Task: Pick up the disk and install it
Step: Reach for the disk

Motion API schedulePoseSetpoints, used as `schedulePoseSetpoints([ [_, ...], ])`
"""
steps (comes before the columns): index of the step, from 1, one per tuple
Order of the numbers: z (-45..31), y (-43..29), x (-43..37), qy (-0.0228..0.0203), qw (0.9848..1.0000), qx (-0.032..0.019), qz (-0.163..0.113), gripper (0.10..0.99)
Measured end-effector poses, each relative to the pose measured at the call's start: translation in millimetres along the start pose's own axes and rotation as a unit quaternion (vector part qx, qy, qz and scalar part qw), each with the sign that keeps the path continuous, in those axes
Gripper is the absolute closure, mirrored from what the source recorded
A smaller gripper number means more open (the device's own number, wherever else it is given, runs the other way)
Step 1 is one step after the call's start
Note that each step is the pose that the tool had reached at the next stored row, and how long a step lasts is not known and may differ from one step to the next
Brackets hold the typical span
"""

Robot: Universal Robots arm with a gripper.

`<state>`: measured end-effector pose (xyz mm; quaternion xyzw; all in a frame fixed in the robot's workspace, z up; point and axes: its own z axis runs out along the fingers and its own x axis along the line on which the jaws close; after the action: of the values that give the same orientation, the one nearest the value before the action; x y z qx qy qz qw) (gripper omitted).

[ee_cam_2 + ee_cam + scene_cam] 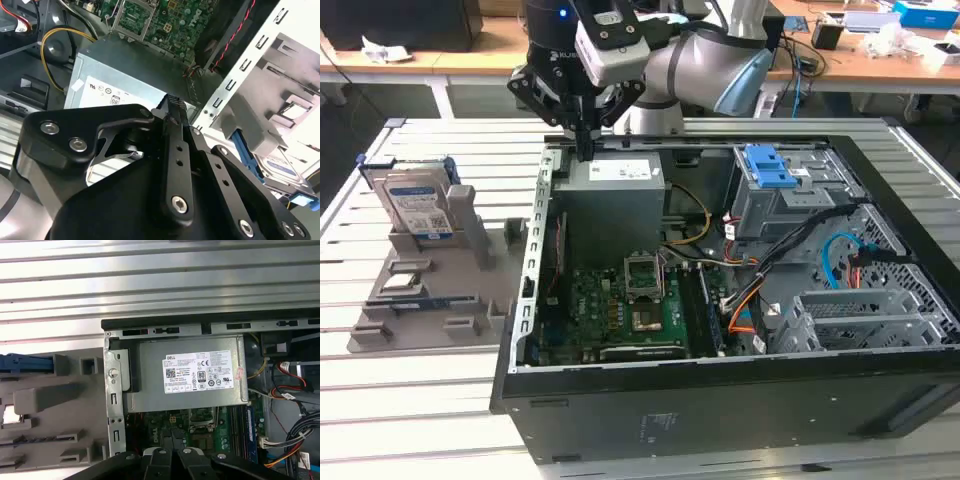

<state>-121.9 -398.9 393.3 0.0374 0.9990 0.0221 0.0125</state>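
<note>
The disk (417, 205), a silver drive with a white-and-blue label in a blue bracket, stands upright in the grey holder (470, 300) at the exterior view's left, outside the computer case. Its label and blue frame also appear in the second wrist view as the disk (281, 167), and its blue bracket edge (25, 362) shows in the first wrist view. My gripper (585, 150) hangs over the back left corner of the case, just above the power supply (615, 172), well apart from the disk. Its fingers (176, 115) are shut together with nothing between them.
The open computer case (535, 260) holds a green motherboard (630, 305), cables and a grey drive cage with a blue latch (770, 168) at the back right. Small parts lie in the grey holder's slots. The case stands on a slatted metal table (410, 400).
</note>
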Motion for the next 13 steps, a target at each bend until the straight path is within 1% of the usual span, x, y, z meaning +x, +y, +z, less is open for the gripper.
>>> schedulePoseSetpoints([
  [1,0.0,0.0,0.0,0.0,1.0,0.0,0.0,0.98],
  [3,-0.2,-0.5,7.5,0.0,1.0,0.0,0.0,0.98],
  [5,-0.3,-0.9,11.9,0.0,1.0,0.0,0.0,0.98],
  [7,-0.5,-1.5,20.2,0.0,1.0,0.0,0.0,0.98],
  [10,-0.8,-2.2,30.2,0.0,1.0,0.0,0.0,0.98],
  [13,-1.2,-3.4,45.8,0.0,1.0,0.0,0.0,0.98],
])
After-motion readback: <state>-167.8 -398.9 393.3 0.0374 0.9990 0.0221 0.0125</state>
